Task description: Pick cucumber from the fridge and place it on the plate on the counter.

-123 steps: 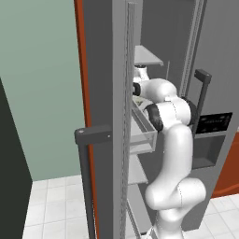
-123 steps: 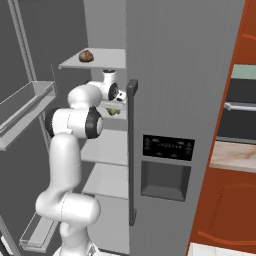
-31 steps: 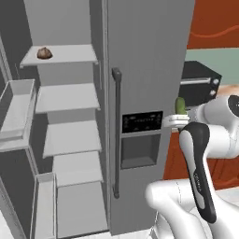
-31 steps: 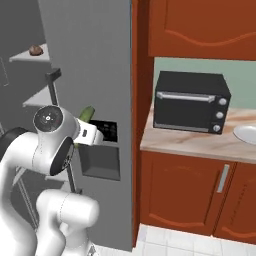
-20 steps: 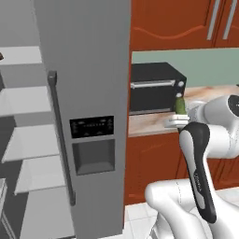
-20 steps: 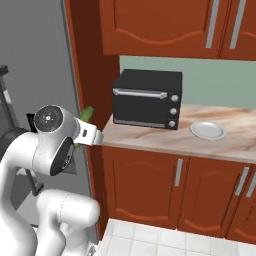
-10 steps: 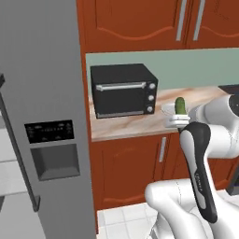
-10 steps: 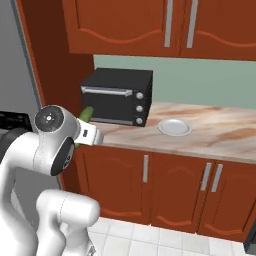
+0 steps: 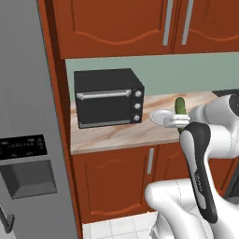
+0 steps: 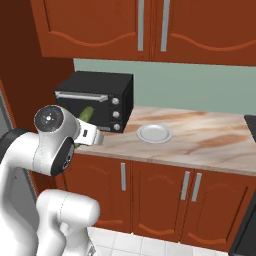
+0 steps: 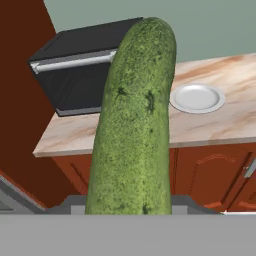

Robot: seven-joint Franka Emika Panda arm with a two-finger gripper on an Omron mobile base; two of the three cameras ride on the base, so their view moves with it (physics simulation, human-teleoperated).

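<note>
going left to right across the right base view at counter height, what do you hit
robot arm's wrist joint → cucumber held in front of the toaster oven → toaster oven → plate → bare stretch of counter

Rough, pebbly-skinned cucumber [image 11: 134, 125]; glossy marbled stone counter [image 10: 210, 135]; smooth plate [image 11: 197, 98]; polished wooden cabinets [image 10: 165, 187].
</note>
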